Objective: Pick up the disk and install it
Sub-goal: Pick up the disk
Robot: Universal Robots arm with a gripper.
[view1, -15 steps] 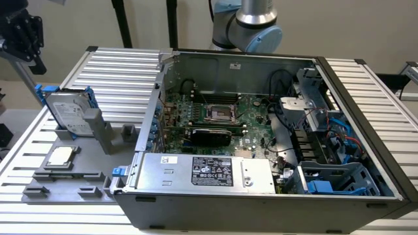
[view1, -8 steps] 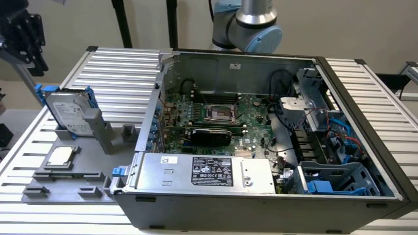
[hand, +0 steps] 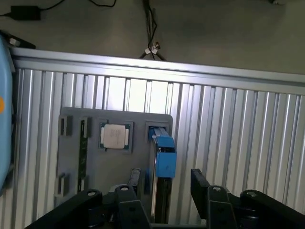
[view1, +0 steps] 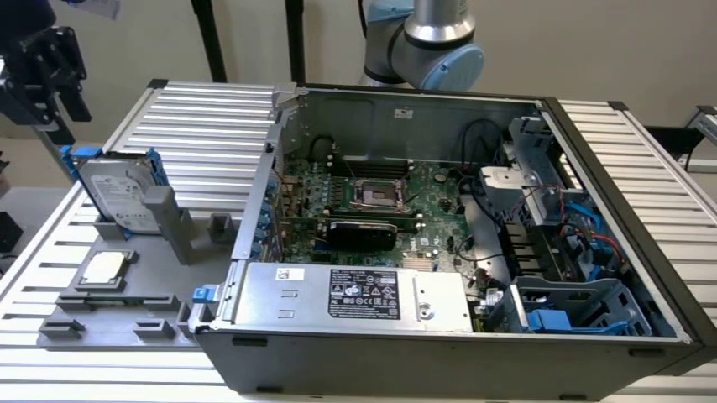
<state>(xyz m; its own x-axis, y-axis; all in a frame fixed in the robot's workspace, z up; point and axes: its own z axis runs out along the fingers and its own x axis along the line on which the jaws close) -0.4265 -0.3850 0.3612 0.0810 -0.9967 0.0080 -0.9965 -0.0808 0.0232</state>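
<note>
Fingers (hand: pixel 202 188) are seen spread apart in the wrist view, one on each side of the disk (hand: pixel 165 160), with a gap left on either side and nothing gripped between them. The disk is viewed there edge-on, its blue carrier rail uppermost.

In the exterior view the disk (view1: pixel 116 195) is stood on edge in a slot at the far end of a grey fixture plate (view1: pixel 168 302), its silver face and white label turned toward the exterior camera. A tall grey post (view1: pixel 166 222) of the plate is set right against that face, and a shorter post (view1: pixel 221 225) is placed just beyond it. A square silver CPU chip (view1: pixel 103 269) is seated in a recess around the middle of the same plate, just in front of the disk; in the wrist view the chip (hand: pixel 114 136) is found just beside the disk's slot.

The plate is carried on a ribbed aluminium worktop (view1: pixel 213 109). An open computer case (view1: pixel 448 369) is laid just beside the plate, on the exterior view's right of it. Inside the case a green motherboard (view1: pixel 426 189) and a silver power-supply box (view1: pixel 280 294) with a black label are shown, the box lying nearest the plate. A blue drive cage (view1: pixel 583 311) is set in the corner of the case farthest from the plate, with cables (view1: pixel 594 231) bundled behind it. A grey joint of the robot arm (view1: pixel 431 42) is seen behind the case.
</note>
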